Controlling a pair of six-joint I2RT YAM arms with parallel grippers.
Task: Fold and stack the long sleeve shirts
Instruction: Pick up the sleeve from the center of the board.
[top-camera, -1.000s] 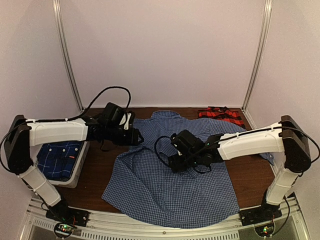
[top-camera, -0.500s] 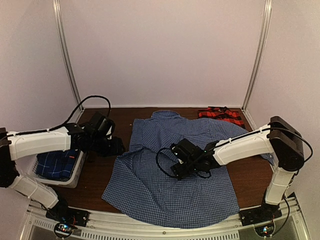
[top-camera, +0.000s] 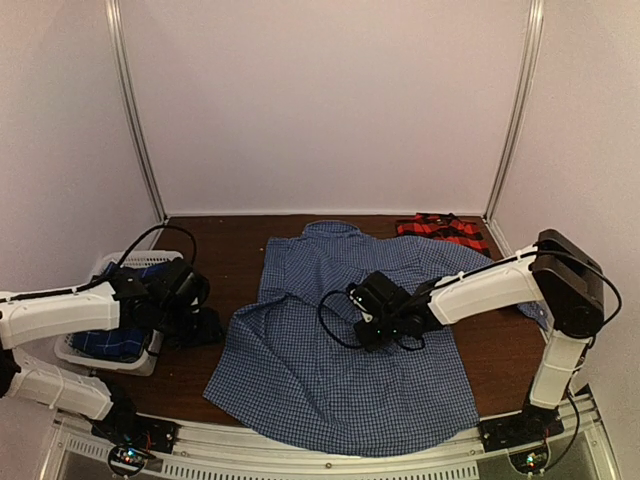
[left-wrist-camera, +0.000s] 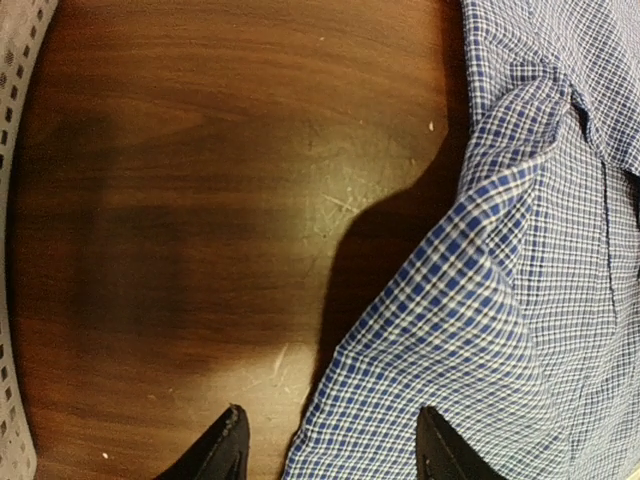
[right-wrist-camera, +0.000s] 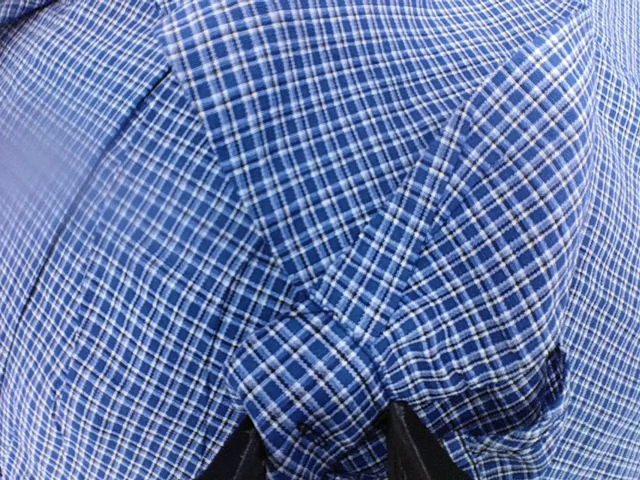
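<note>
**Blue-and-white gingham cloth shirt (top-camera: 340, 375), spread open on a brown wooden table (top-camera: 215, 250).**
On the shirt's middle, a raised fold lies between the closing fingers of the right gripper (right-wrist-camera: 325, 450). Over its left hem the left gripper (left-wrist-camera: 332, 445) is held with jaws apart, clamping nothing. Left of the shirt, a darker blue plaid shirt (top-camera: 103, 341) lies in a white perforated basket (top-camera: 120, 362), largely hidden by the left arm. A red-and-black plaid shirt (top-camera: 440, 230) is seen behind the gingham shirt.

The left arm (top-camera: 60, 312) stretches low across the lower left of the frame, and the left gripper (top-camera: 203, 326) has its jaws apart. The right arm (top-camera: 480, 285) reaches to centre frame, where the right gripper (top-camera: 366, 335) is closing on a fold of the gingham shirt (top-camera: 330, 390).
</note>
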